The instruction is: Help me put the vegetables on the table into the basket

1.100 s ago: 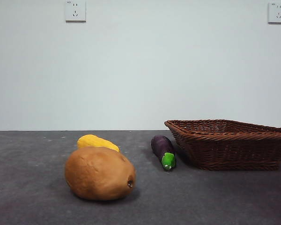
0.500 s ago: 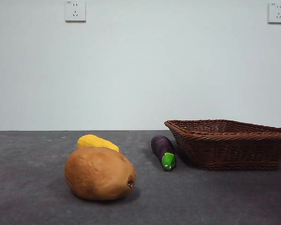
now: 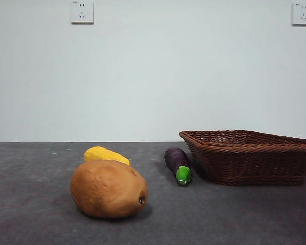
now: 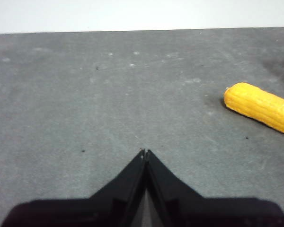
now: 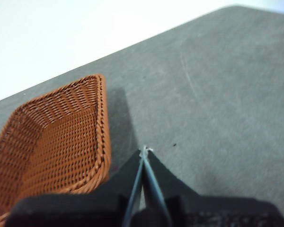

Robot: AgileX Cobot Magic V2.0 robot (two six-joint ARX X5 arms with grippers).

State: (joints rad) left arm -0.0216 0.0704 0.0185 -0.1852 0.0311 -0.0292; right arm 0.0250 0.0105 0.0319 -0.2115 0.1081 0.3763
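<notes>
Left gripper (image 4: 145, 152): jaws pressed together tip to tip, holding nothing, hanging over bare table (image 4: 109, 109). Ahead of it and off to one side lies the yellow vegetable (image 4: 260, 107), well apart from the tips, flat on the surface, partly cut off by the frame edge. Front view, left to right: potato (image 3: 108, 189) nearest the camera, resting on the table (image 3: 35, 204); yellow vegetable (image 3: 105, 154) just behind it, partly hidden by the potato's top, can't tell if they touch. Right of those, the eggplant (image 3: 177, 164) lies on the table with its green cap pointing toward the camera, near the basket's left wall, a shadowed gap showing between them. Basket (image 3: 250, 156) sits on the right, rim cut off by the frame edge; nothing shows above its rim from this low angle. Two wall sockets (image 3: 82, 11) on the white wall behind, one at each top corner. Neither arm shows in the front view. Right gripper (image 5: 144, 151): jaws clamped together, nothing between them, above bare table (image 5: 217, 109) just beside the basket (image 5: 52, 137); the part of the basket's inside it sees holds nothing. All three vegetables are on the table, none in the basket.
</notes>
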